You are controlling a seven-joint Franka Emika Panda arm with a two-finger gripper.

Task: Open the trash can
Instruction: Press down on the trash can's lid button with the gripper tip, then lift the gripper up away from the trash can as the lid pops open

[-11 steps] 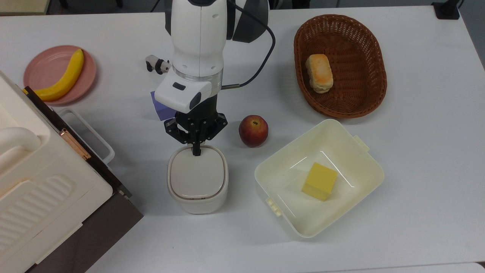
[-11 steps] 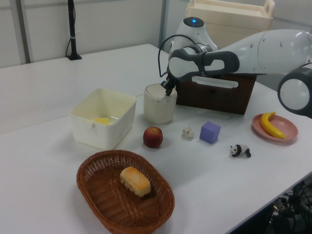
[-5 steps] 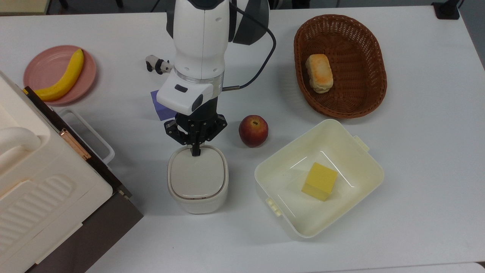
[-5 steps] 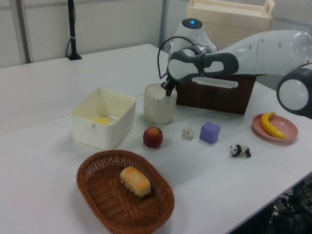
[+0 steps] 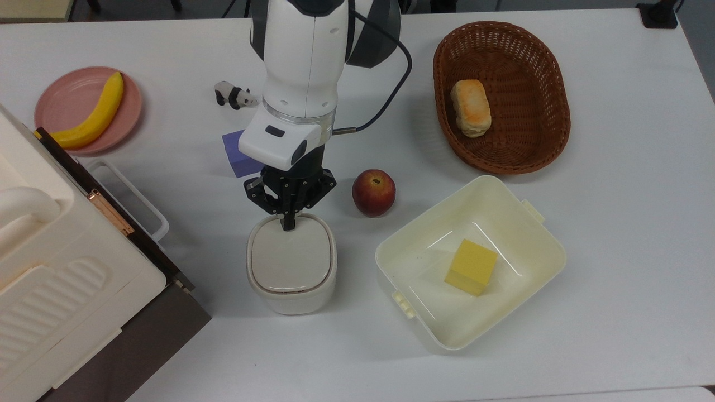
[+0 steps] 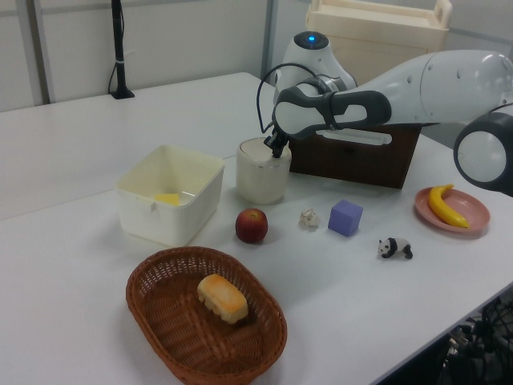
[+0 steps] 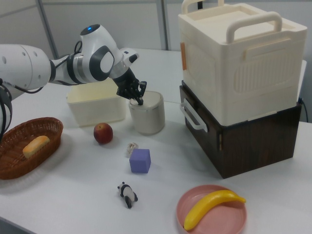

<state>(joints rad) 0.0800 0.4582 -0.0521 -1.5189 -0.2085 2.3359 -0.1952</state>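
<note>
Cream-white rounded trash can point(image 5: 291, 262), greyish lid flat; gripper point(image 5: 289, 225) clenched, tip seemingly touching lid edge.

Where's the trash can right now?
In the top view, the trash can sits left of centre, between the stacked boxes and the tub, under the gripper.

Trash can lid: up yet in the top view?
No, the lid lies flat and closed on the trash can, with the gripper at its edge.

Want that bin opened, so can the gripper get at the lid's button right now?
Probably yes. The gripper is already down at the trash can lid's edge nearest the arm, fingers together, and nothing stands between them.
</note>
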